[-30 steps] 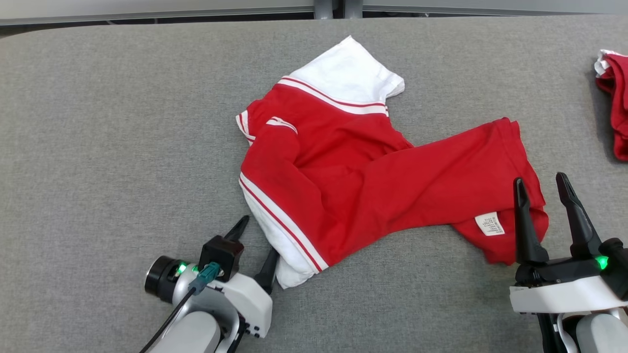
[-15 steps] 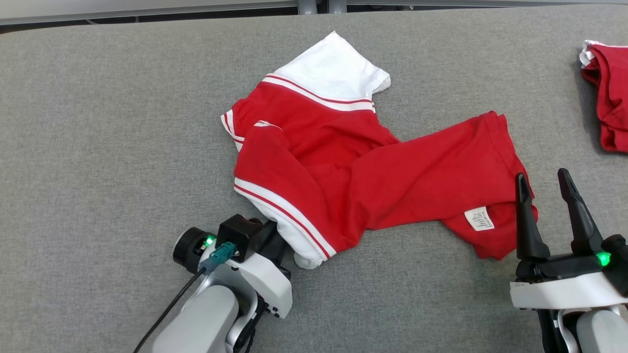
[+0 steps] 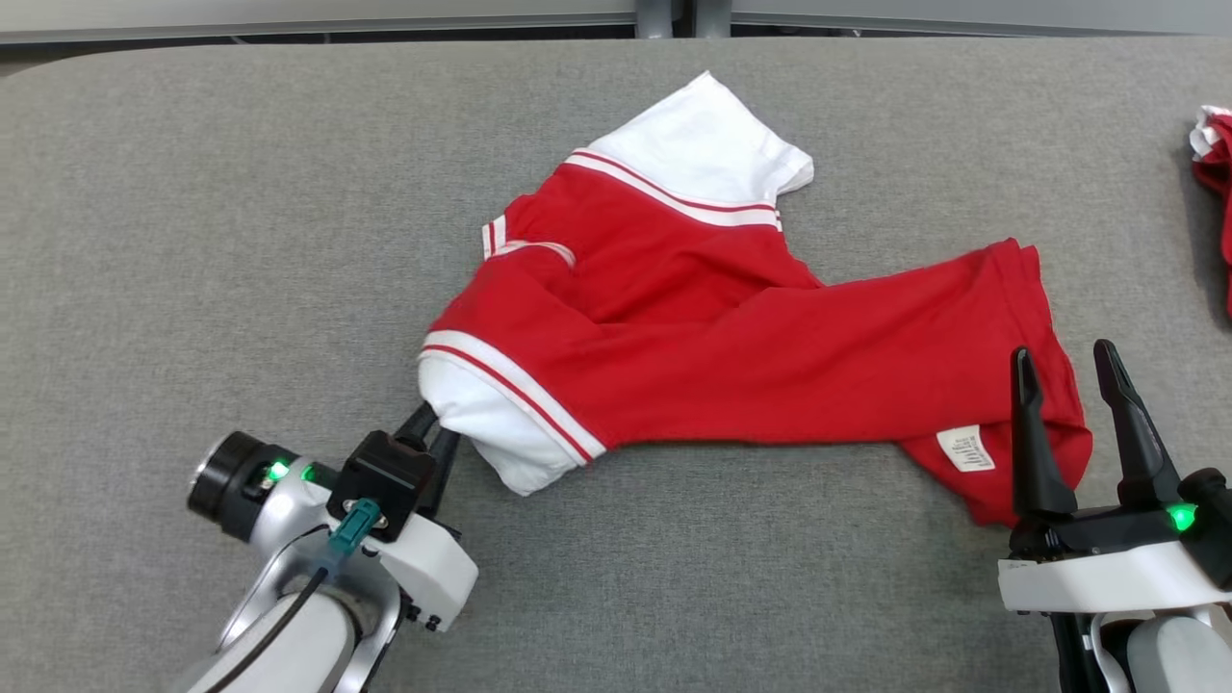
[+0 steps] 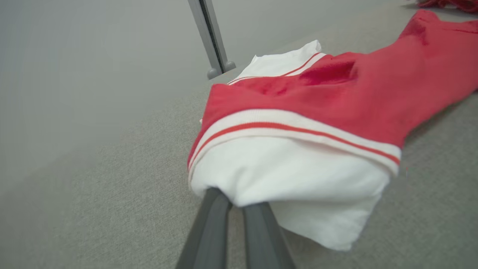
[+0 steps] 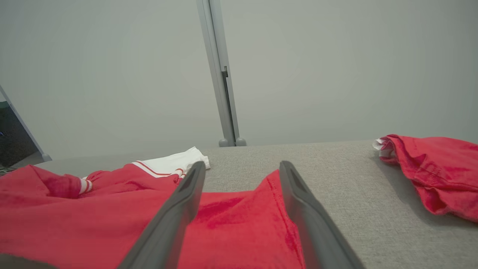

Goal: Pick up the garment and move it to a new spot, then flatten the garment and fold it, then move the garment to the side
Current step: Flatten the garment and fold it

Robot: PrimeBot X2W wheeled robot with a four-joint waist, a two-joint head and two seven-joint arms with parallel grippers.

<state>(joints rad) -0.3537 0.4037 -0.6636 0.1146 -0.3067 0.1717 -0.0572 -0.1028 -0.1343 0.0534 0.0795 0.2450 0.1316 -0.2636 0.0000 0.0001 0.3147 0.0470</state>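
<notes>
The garment (image 3: 731, 327) is a red shirt with white, red-striped sleeves, lying rumpled across the middle of the grey table (image 3: 192, 241). My left gripper (image 3: 430, 428) is shut on the near white sleeve (image 3: 486, 433), which points toward the lower left. In the left wrist view the two fingers pinch the white sleeve (image 4: 291, 175) at its edge. My right gripper (image 3: 1064, 371) stands open over the shirt's red hem at the lower right, next to a white label (image 3: 965, 449). In the right wrist view red cloth (image 5: 239, 224) lies between and below its spread fingers.
A second red garment (image 3: 1215, 164) lies bunched at the table's far right edge, also seen as a red heap (image 5: 433, 172) in the right wrist view. A grey post (image 5: 222, 74) rises behind the table's far edge.
My left gripper closed on the white sleeve and lifted it a little. The right gripper stayed open in place. The head camera shifted slightly.
</notes>
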